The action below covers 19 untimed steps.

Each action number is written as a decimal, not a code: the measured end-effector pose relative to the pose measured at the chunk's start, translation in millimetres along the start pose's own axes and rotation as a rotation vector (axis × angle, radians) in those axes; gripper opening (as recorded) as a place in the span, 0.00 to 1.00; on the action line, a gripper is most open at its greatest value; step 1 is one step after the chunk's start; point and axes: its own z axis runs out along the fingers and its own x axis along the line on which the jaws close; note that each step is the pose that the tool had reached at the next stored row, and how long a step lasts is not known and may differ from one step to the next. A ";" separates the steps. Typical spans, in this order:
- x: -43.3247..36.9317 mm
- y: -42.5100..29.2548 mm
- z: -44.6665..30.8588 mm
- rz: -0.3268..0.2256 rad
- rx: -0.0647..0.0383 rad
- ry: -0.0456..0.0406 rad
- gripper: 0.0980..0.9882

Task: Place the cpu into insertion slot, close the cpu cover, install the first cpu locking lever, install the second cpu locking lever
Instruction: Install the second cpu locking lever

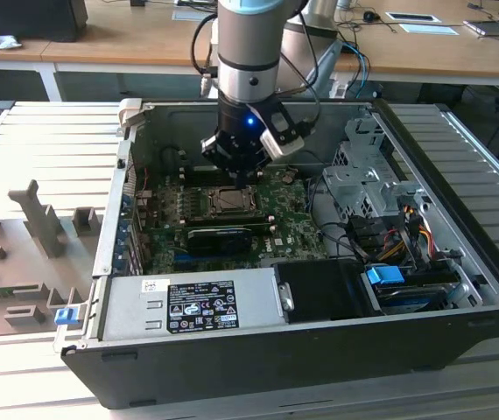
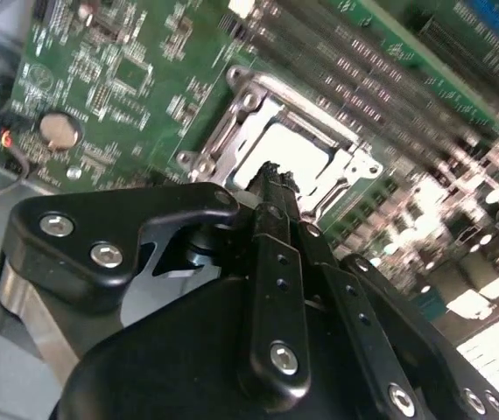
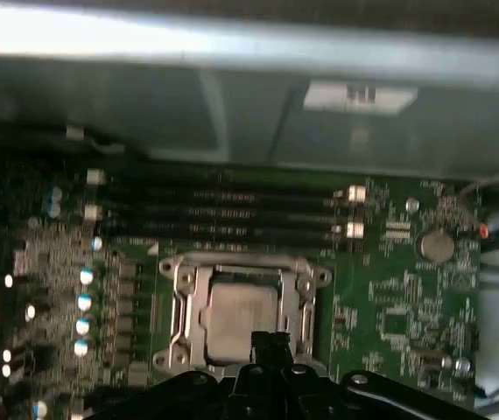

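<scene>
CPU: we see the cpu (image 3: 242,311) seated flat in the insertion slot (image 3: 188,302), its grey top showing through the window in both wrist views, so we judge the placing step done.

Cover: the cpu cover (image 3: 242,262) lies down flat over the chip as a silvery frame around it (its window shows the chip (image 2: 306,157) in the second wrist view too). We take the closing step as done as well.

Levers: we cannot make out from these pictures whether either locking lever is latched; the thin rods along the socket's sides are too blurred to judge. We reckon the lever steps are what is left, or in hand.

Claw: the gripper (image 3: 273,339) has its two black fingers (image 2: 271,188) pressed together with no gap between them and nothing held, as far as we can see in both wrist views.

Claw to socket: the fingertips sit at the edge of the cover frame, at one side of the chip rather than over its middle; whether they touch the metal we cannot tell.

Setting: in the exterior view the gripper (image 1: 242,171) hangs inside the open computer case (image 1: 460,262), just above the socket (image 1: 229,200) on the green motherboard (image 1: 293,223), with the long black card (image 1: 223,237) just beside the socket.
</scene>
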 end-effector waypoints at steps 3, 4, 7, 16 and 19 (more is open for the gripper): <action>0.9 -12.8 1.8 0.000 -0.021 -0.0013 0.01; 1.2 -16.3 2.4 0.000 -0.026 -0.0017 0.01; 2.0 -25.8 3.8 0.001 -0.033 -0.0021 0.01; 19.0 -36.5 4.0 0.000 -0.036 -0.0024 0.01; 26.5 -40.1 4.0 -0.001 -0.037 -0.0023 0.01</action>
